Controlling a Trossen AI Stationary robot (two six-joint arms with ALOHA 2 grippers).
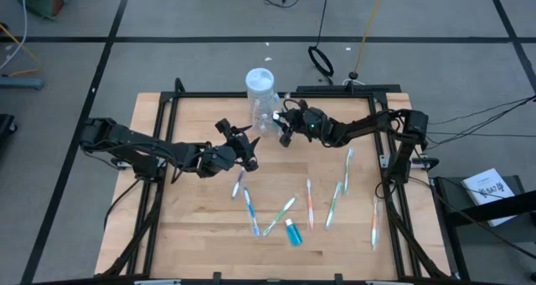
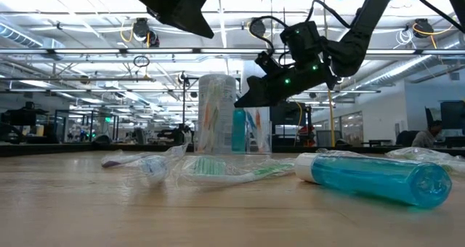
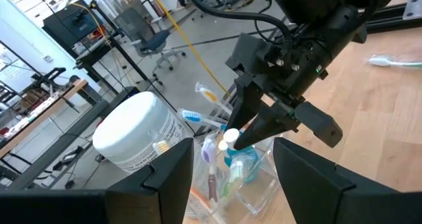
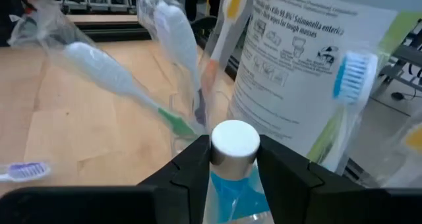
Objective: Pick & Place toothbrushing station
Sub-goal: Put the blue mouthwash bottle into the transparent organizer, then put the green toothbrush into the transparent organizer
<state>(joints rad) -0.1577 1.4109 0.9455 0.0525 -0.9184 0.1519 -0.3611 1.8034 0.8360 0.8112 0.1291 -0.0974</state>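
At upper centre of the overhead frame, the right gripper (image 1: 283,127) hangs over the small clear plastic cup (image 1: 270,122), its two dark fingers pinching a small teal tube with a white cap (image 4: 234,159) by the cap itself, as its own wrist camera shows. The cup, already bristling with wrapped pastel-handled toothbrushes (image 3: 212,159), stands just beside a taller white wipes canister with a white lid (image 1: 260,87) at the far edge of the light wooden table (image 1: 193,226). The left gripper (image 1: 241,147) hovers left of centre in the overhead frame, jaws spread and empty, looking toward the cup. More slim toothbrushes (image 1: 335,203) lie scattered across the lower half of the overhead frame, with a second teal tube (image 1: 292,231) among them at lower centre. Tube and brushes look light; the tube's soft, glossy body may squash or slip, so the firm cap seems the safest hold. The thin cup appears easy to tip, and the crinkly wrappers could slide between the pads; a brush is probably best taken mid-handle.
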